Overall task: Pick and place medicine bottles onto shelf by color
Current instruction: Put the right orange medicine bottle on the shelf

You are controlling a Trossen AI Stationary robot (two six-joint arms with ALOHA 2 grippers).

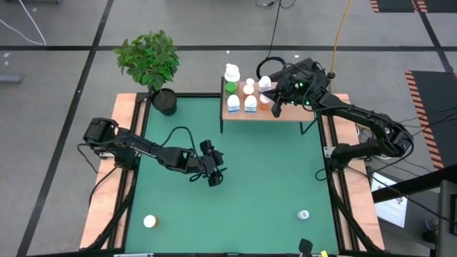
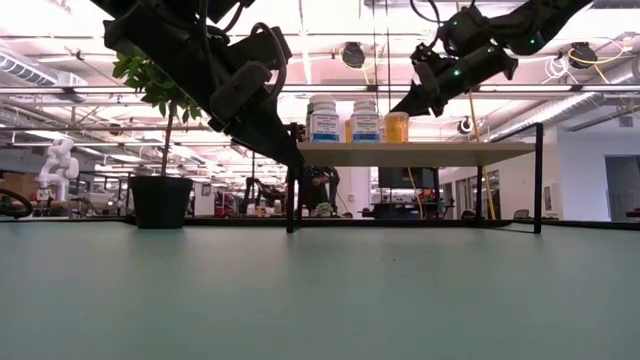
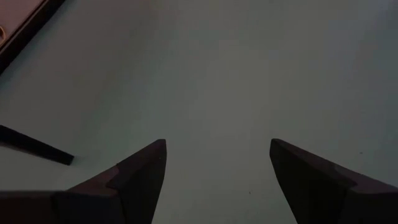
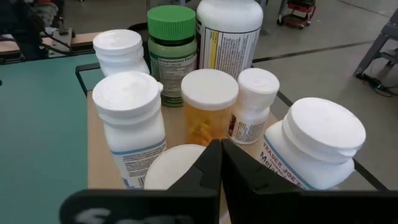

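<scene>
Shelf: the shelf (image 1: 285,113) stood at the far edge of the bench (image 1: 271,178), bottles crowded on its left half, seemingly grouped by cap

Right gripper: the right gripper (image 4: 221,163) hovered over that cluster, fingers pressed together, holding nothing

Nearest bottle: an orange bottle (image 4: 208,106) sat just beyond the fingertips, apart from them

Left gripper: the left gripper (image 3: 217,163) hung mid-bench, fingers spread, empty

Remaining: two loose bottles (image 1: 149,221) (image 1: 304,215) lay at the near side, well apart from both
</scene>
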